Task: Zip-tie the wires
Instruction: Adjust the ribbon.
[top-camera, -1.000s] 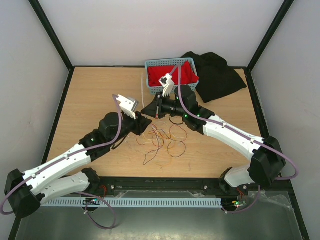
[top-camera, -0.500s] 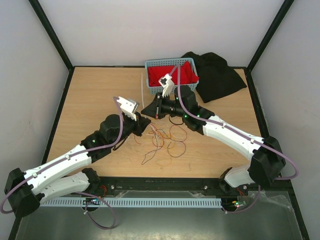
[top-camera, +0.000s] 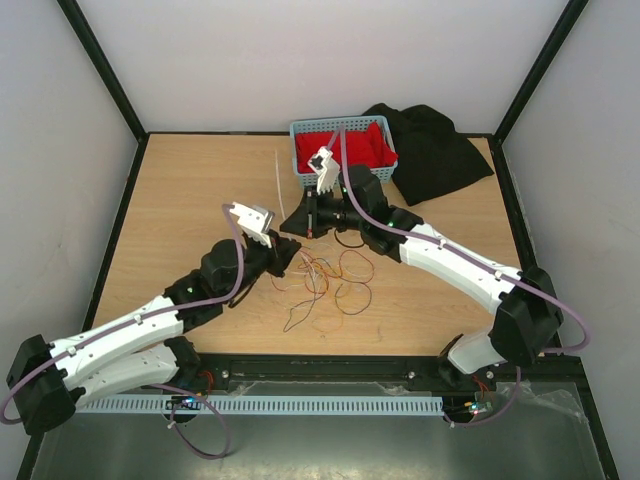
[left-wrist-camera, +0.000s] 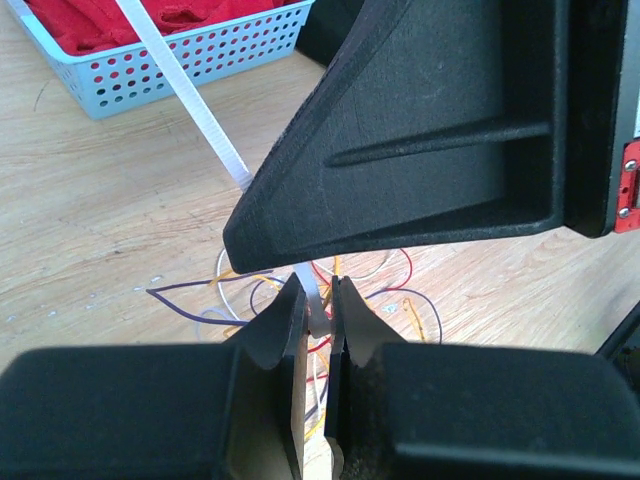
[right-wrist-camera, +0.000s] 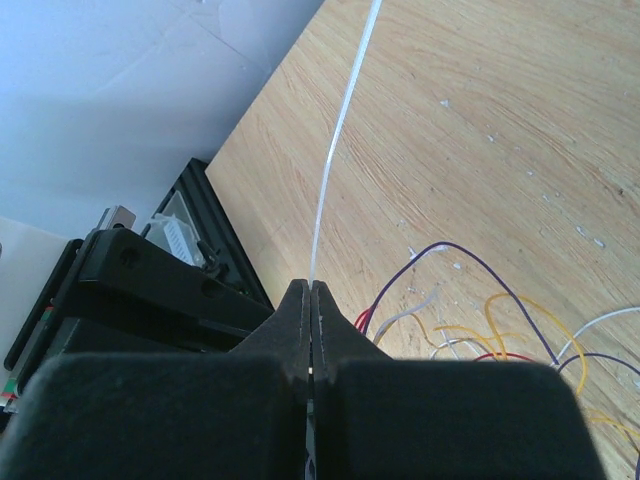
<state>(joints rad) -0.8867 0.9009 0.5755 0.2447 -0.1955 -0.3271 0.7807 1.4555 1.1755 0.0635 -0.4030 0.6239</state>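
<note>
Narrowed left gripper (left-wrist-camera: 318, 292) (whitish zip tie (left-wrist-camera: 189, 95))

A robotics lab test cell: plain white walls (top-camera: 320, 60) and black frame posts (top-camera: 102, 60) box in a wooden counter (top-camera: 180, 200). The left arm (top-camera: 130, 330) and right arm (top-camera: 450, 265) are bolted to a rail (top-camera: 330, 370) along its near edge, above a slotted cable duct (top-camera: 300, 405).
</note>
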